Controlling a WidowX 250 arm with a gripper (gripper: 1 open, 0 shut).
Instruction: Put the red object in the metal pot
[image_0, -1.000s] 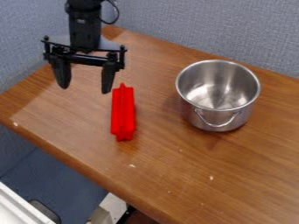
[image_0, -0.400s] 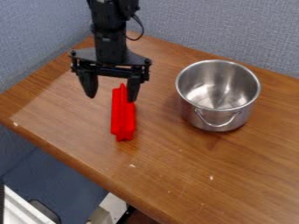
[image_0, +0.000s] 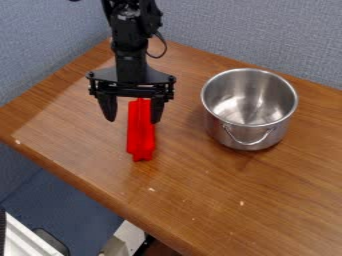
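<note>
Hanging straight down over the wooden table (image_0: 60, 105), the black gripper (image_0: 131, 110) is seen with its jaws spread wide, one finger on each side of the upper end of the red object (image_0: 140, 132). Nothing is held between the fingers (image_0: 106, 108); whether either fingertip touches the bar or the tabletop cannot be told from this view. The red object is a long, narrow plastic bar lying flat on the wood, its length running from the gripper toward the near edge of the table, with a slight tilt. Its far end is partly hidden behind the crossbar of the gripper.

The metal pot (image_0: 249, 108) is found to the right of the bar, standing upright on the table and well apart from both the bar and the gripper. It is shiny, round and straight-sided, with nothing seen inside, and a thin wire loop handle (image_0: 239, 135) is seen against its near wall. A blue-grey textured wall (image_0: 254, 30) is seen behind the table, and a dark floor below its near edge.
</note>
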